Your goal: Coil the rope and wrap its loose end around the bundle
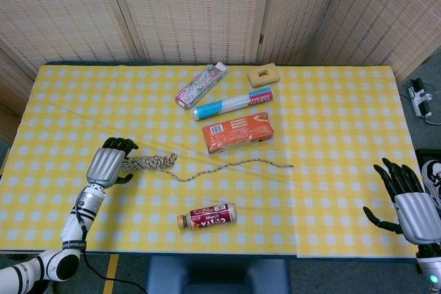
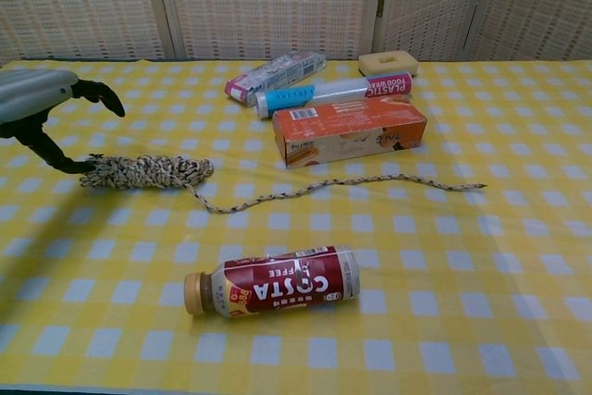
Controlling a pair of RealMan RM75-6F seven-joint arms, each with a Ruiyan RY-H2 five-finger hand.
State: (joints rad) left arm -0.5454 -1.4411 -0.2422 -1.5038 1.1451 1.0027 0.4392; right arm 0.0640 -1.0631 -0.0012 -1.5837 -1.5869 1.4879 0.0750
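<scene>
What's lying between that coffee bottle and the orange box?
The rope's loose tail crosses the yellow checked cloth between the coffee bottle and the orange box; both views show it.

A yellow-and-white checked tablecloth covers the table, and a Costa coffee bottle lies on its side toward 6 o'clock, cap pointing to 9 o'clock. Near the centre an orange box lies flat, with a plastic wrap roll just beside it at 12 o'clock. A patterned pink carton sits at 11 o'clock from the roll, and a small tan block rests at 1 o'clock, near the far edge.
</scene>
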